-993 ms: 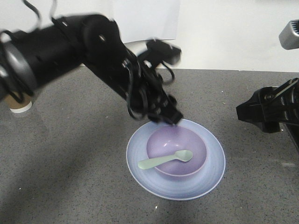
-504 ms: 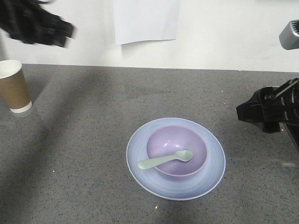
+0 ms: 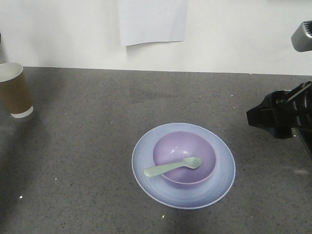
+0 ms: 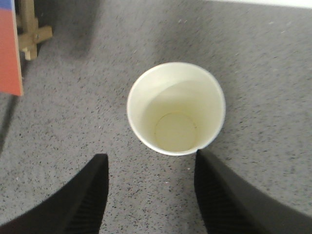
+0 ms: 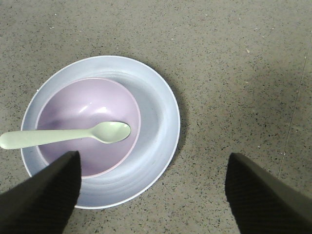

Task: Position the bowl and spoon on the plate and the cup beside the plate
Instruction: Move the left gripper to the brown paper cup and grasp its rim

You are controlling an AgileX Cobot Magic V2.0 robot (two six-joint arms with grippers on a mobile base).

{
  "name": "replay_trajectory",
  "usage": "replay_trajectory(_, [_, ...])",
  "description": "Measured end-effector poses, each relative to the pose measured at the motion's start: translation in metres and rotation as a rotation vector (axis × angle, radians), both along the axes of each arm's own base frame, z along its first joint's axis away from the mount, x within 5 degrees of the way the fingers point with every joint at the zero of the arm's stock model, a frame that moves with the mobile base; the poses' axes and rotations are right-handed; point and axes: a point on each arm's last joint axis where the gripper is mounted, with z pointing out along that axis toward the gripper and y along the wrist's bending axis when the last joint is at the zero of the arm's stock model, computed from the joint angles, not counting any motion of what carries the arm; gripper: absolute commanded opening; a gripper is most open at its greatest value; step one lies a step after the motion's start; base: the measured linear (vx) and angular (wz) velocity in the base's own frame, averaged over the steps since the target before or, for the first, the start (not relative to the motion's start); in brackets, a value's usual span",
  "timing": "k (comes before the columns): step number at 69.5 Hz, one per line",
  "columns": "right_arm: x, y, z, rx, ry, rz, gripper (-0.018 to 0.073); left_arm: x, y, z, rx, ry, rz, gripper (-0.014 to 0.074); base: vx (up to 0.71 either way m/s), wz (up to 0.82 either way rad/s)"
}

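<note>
Left gripper open above upright cup; right gripper open too. Spoon in bowl, bowl on plate.

I see bowl centred on plate, spoon in bowl with handle over its left rim. Cup upright far left, well apart from plate.

Grey countertop with plate, cup
</note>
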Motion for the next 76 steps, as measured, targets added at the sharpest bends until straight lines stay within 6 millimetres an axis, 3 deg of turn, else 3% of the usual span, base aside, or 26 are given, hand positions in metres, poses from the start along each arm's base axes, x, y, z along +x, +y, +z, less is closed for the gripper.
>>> replay_trajectory(19, [0.000,0.000,0.000,0.000,0.001,0.000,0.0577,0.024,0.024,-0.038,-0.023,0.055,0.063,0.0391,0.00,0.00])
replay_trajectory(57, [0.000,0.000,0.000,0.000,0.001,0.000,0.0577,0.057,0.025,-0.088,-0.089,0.081,0.058,0.0383,0.00,0.00])
replay_trajectory(67, [0.000,0.000,0.000,0.000,0.001,0.000,0.0577,0.061,0.026,-0.099,-0.093,0.101,0.060,0.0316,0.00,0.00])
replay_trajectory(76, [0.000,0.000,0.000,0.000,0.001,0.000,0.0577,0.062,0.026,-0.100,-0.095,0.100,0.063,0.0148,0.00,0.00])
